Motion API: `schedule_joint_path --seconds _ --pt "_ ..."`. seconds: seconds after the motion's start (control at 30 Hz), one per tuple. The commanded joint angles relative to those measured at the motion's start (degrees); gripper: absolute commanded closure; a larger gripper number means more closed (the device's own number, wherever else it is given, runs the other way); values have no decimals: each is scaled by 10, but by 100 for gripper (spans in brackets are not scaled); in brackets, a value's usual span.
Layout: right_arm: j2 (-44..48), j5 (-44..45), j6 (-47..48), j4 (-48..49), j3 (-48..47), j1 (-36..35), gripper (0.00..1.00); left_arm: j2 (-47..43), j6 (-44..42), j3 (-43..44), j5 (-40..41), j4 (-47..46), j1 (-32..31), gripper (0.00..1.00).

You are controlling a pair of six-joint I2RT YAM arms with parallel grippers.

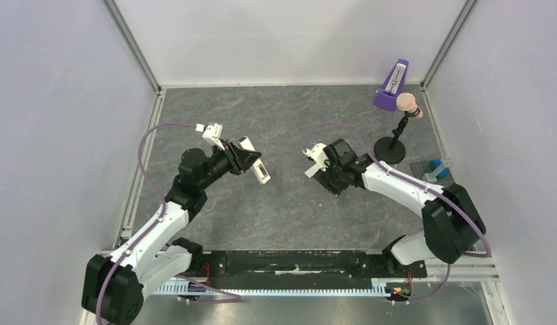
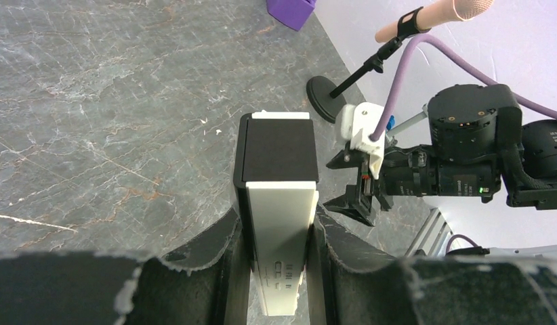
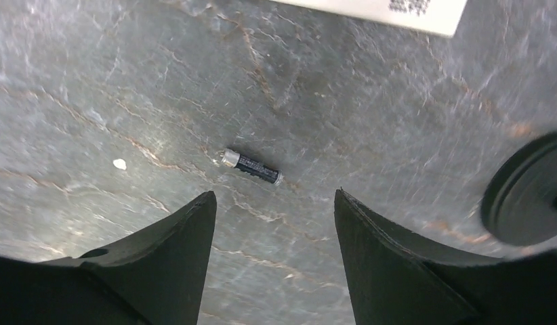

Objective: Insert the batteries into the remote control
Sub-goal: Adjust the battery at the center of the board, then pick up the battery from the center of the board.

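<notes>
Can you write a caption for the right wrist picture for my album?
Open right pincer hovering over one battery lying on the gray table.

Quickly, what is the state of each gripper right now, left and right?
Left gripper: closed on the remote.
Right gripper: open, holding nothing; a battery lies on the table below it.
</notes>
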State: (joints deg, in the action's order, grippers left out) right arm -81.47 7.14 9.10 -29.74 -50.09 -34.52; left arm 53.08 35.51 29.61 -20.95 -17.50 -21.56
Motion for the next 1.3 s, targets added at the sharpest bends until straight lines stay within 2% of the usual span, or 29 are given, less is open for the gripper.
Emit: schedule_joint_path --seconds 0.0,0.17,0.43,0.63,0.87,0.93,1.0,1.03,1.17,1.27 --pt "-24 -25 200 -23 -40 0 33 -3 -9 13 5 -17 3 98" --pt "-68 -55 248 -33 -52 0 33 2 -13 21 1 -8 5 98" --pt "-92 -34 274 -30 -29 0 36 4 -21 20 6 1 8 98" --pt "-117 -38 288 8 -16 4 50 4 -35 26 6 11 8 98" --pt "-127 -67 287 22 -6 5 62 2 -43 27 9 18 9 98" --pt "-127 -70 281 25 -4 5 71 1 -43 26 10 18 8 98" --pt "-127 -70 272 29 -2 5 90 1 -43 25 12 18 9 98" --pt "-126 -85 266 33 0 4 94 2 -42 25 12 18 9 98" --pt "-108 -88 240 57 12 5 100 -1 -38 23 15 18 9 98" --pt "-77 -98 203 84 13 5 100 -3 -30 22 15 15 9 98"
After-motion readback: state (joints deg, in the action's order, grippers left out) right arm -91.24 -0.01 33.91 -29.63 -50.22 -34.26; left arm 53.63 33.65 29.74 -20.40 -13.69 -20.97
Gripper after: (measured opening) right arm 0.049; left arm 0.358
